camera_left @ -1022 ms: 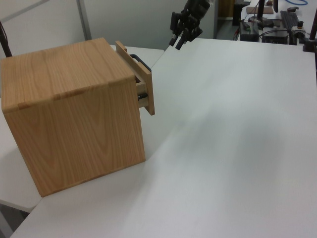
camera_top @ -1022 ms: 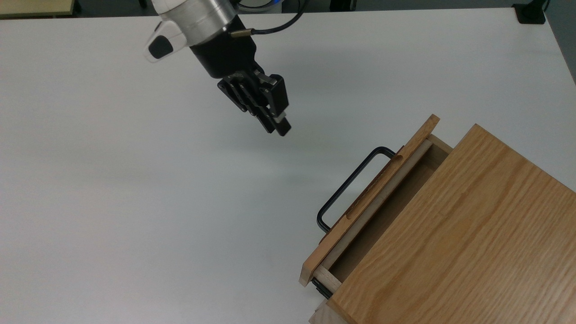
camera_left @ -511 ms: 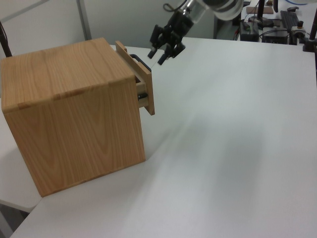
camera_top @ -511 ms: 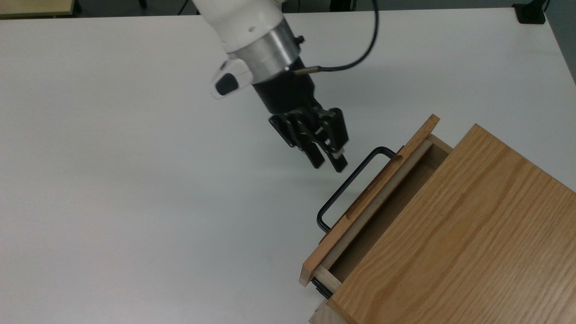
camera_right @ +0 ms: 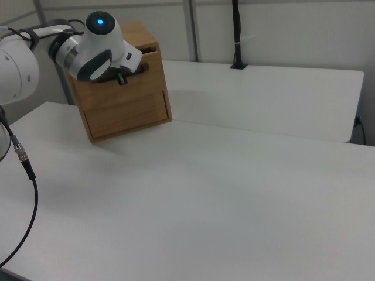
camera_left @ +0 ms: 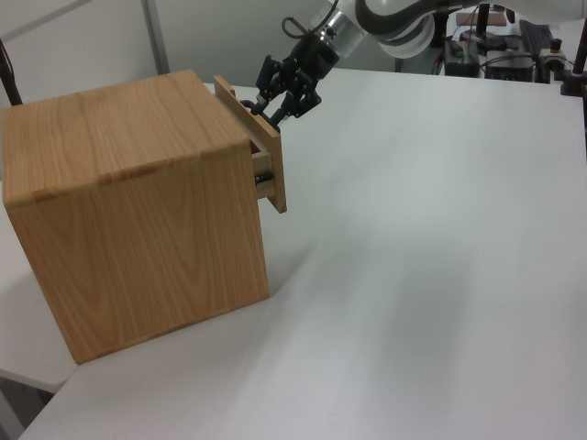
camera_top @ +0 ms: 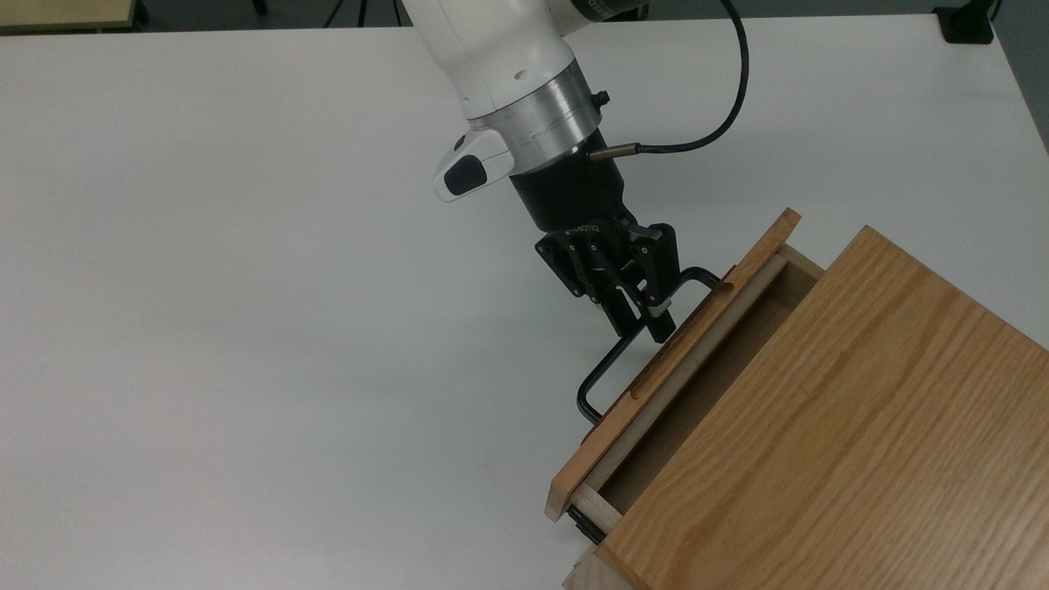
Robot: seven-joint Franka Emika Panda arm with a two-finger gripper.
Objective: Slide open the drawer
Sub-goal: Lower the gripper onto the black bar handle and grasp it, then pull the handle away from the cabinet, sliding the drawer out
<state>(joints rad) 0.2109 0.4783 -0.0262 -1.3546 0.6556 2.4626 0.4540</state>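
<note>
Top view, claw (camera_top: 645, 322) narrowly parted, fingertips straddling the black handle (camera_top: 610, 366) of the slightly open drawer (camera_top: 680, 352).

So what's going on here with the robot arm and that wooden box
A single robot arm is working on opening the drawer of a wooden cabinet on a white table. The drawer is already out a little, with a gap behind its front panel. The gripper is right at the thin black handle, near the top view's upper end of it, with its jaws apart. Whether they touch the bar is hard to tell.
</note>
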